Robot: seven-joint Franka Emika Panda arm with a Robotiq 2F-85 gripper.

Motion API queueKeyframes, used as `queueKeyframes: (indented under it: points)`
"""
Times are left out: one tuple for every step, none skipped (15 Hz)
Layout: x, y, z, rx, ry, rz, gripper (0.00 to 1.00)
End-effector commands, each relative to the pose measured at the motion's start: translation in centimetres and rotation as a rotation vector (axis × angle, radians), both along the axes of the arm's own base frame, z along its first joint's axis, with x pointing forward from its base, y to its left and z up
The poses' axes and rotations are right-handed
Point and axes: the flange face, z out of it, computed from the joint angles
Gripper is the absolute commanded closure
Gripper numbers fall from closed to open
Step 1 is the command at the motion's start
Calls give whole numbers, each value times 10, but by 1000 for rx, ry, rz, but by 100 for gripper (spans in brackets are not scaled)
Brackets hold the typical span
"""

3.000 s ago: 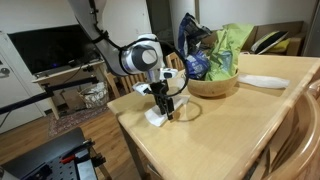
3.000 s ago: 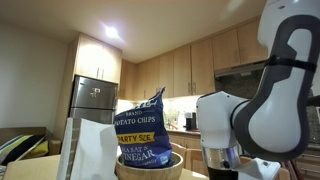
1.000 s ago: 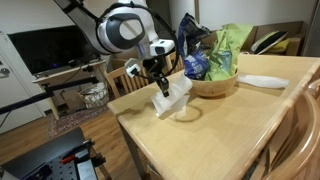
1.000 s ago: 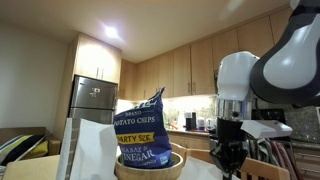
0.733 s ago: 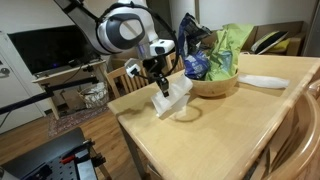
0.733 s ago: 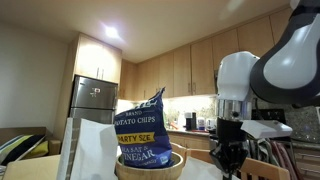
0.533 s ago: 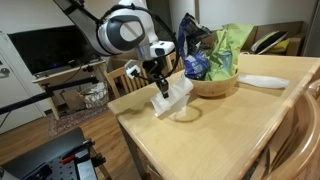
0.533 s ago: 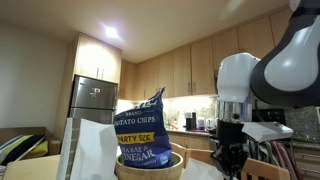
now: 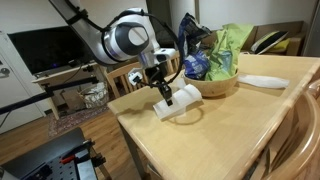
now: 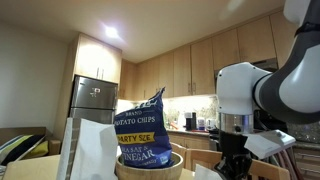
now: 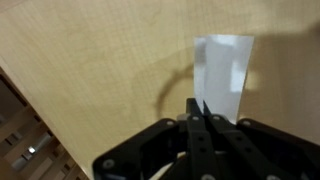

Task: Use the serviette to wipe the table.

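Here, hand (image 11: 200, 112) tight on serviette (image 11: 223, 72).

Soft indoor light, bright ceiling glare, blurry wrist view.

**White on pale wood, black at the claw**

Plain white folded paper serviette (image 9: 180, 99), no print on it, bright against the pale, fine-grained wooden surface (image 9: 230, 135). Matt black claw (image 11: 200, 108), and a glossy white robot arm (image 9: 130, 40) with black joints. Warm honey-brown wooden bowl (image 9: 213, 86). Dark blue crisp bag (image 10: 140, 125) with a yellow label band and white lettering, and a lime-green crinkled bag (image 9: 232, 45).
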Motion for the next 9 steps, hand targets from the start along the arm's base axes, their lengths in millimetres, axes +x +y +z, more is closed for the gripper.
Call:
queueKeyframes:
  points:
    - [9,-1,-13,-44,7,-28,100]
    - [10,-1,-17,-57,12,-33,100]
    - [11,-1,-23,-70,18,-36,100]
    - [12,-1,-27,-82,22,-42,100]
    - [13,-1,-33,-91,28,-44,100]
    - [14,-1,-38,-102,33,-49,100]
    - [15,0,-43,-110,40,-53,100]
    - [16,0,-47,-116,48,-53,100]
    - [17,1,-51,-121,55,-51,100]
